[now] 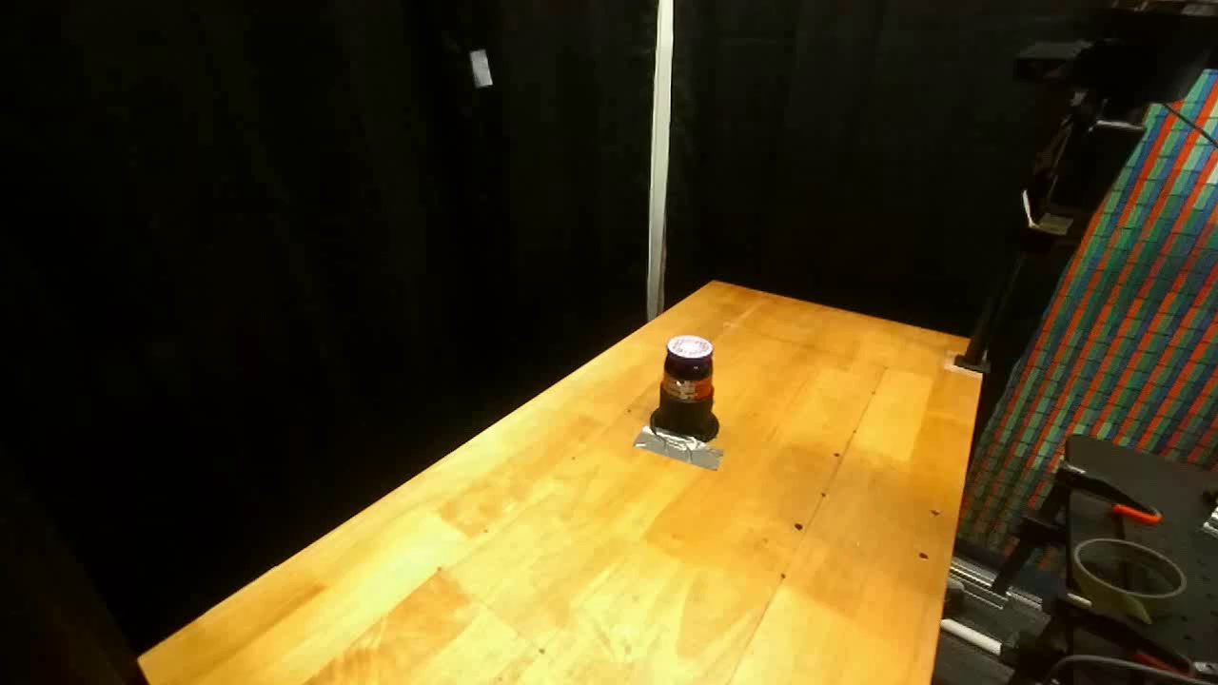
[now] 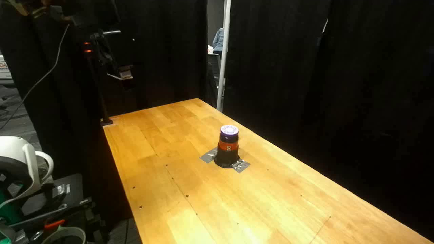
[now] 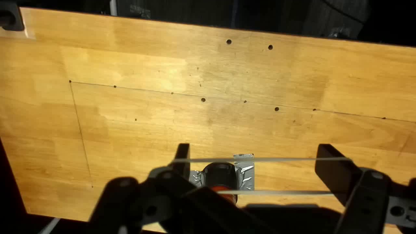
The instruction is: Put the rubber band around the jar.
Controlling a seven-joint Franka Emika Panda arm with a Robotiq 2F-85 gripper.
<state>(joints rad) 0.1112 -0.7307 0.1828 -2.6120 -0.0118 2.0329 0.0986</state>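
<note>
The jar (image 1: 687,369) is dark with an orange label and a pale patterned lid. It stands upright in a black holder (image 1: 685,417) taped to the table. The jar (image 2: 228,145) shows in both exterior views. In the wrist view its orange part (image 3: 222,188) shows beyond the fingers; its lid is hidden there. My gripper (image 3: 254,162) is open. The pale rubber band (image 3: 276,159) is stretched between its two fingers, with two roughly parallel strands. In the wrist view the jar and holder appear nearer the left finger. The gripper is in view in both exterior views.
Grey tape (image 3: 247,174) fixes the holder to the wooden table (image 1: 533,571). A dark stand (image 2: 106,121) is clamped at a table corner. Black curtains surround the table. A side cart (image 1: 1189,504) with a tape roll (image 1: 1129,546) stands beside it.
</note>
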